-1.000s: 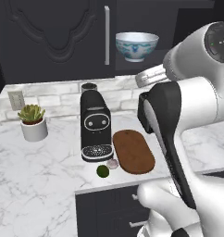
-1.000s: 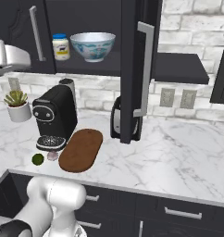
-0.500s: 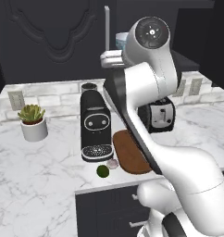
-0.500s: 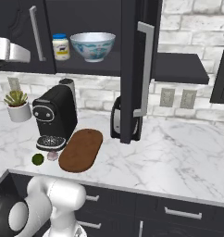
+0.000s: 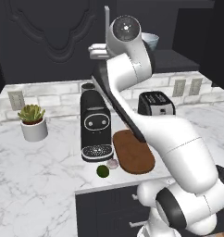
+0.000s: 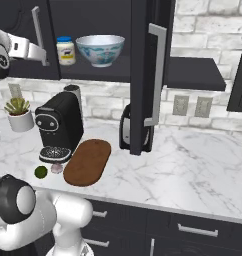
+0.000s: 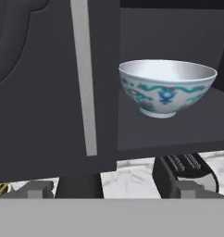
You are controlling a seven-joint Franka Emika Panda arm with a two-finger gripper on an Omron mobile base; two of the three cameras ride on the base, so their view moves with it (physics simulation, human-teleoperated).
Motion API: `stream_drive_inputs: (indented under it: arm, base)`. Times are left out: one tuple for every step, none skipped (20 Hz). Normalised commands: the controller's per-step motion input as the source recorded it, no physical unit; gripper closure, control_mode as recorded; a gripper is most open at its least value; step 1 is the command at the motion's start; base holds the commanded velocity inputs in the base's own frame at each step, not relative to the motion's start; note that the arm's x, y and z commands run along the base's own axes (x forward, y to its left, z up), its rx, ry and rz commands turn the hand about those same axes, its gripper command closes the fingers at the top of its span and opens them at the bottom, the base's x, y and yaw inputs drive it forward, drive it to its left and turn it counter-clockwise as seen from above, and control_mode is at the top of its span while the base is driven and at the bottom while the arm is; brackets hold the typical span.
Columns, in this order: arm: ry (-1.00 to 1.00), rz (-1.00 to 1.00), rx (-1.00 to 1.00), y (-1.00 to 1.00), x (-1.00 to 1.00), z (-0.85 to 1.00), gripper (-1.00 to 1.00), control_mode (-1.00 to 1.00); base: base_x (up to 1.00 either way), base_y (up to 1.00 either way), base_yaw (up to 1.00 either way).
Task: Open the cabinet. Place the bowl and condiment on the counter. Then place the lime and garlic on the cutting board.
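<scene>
Round glossy bowl (image 7: 167, 88), carved cabinet (image 7: 40, 69), veined marble counter (image 6: 193, 160)

cabinet (image 6: 143, 75): right door swung open. shelf inside: condiment (image 6: 66, 50) left of bowl (image 6: 100, 49), apart. tabletop (image 6: 193, 165): coffee machine (image 6: 59, 125), cutting board (image 6: 87, 161) beside it; lime (image 6: 40, 172) and garlic (image 6: 56, 168) left of the board; potted plant (image 6: 18, 113).

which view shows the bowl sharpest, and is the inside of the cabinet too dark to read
Hand view: bowl sharpest, blue-green pattern readable. Right base view: cabinet interior is dark, yet the bowl and condiment stand out clearly. Left base view: the arm hides most of the bowl.
</scene>
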Motion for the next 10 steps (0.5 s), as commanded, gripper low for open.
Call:
stream_drive_inputs:
  arm:
    - [0.0,0.0,0.01,0.0,0.65,0.0,-1.0,-1.0]
    - [0.0,0.0,0.02,0.0,0.56,0.0,-1.0,-1.0]
    - [0.0,0.0,0.03,0.0,0.54,0.0,-1.0,-1.0]
    - [0.0,0.0,0.02,0.0,0.56,-0.01,-1.0,-1.0]
    - [0.0,0.01,0.01,0.0,0.61,-0.09,-1.0,-1.0]
    - [0.0,0.02,0.01,0.0,0.64,-0.14,-1.0,-1.0]
    - [0.0,0.04,0.0,0.0,0.7,-0.21,-1.0,-1.0]
    - [0.0,0.05,0.0,0.0,0.69,-0.24,-1.0,-1.0]
    - [0.0,0.08,0.01,0.0,0.73,-0.24,-1.0,-1.0]
    - [0.0,0.08,0.03,0.0,0.67,-0.19,-1.0,-1.0]
  base:
    - [0.0,0.0,0.0]
    - [0.0,0.0,0.0]
    - [0.0,0.0,0.0]
    - [0.0,0.0,0.0]
    - [0.0,0.0,0.0]
    - [0.0,0.0,0.0]
    - [0.0,0.0,0.0]
    - [0.0,0.0,0.0]
    - [0.0,0.0,0.0]
    - [0.0,0.0,0.0]
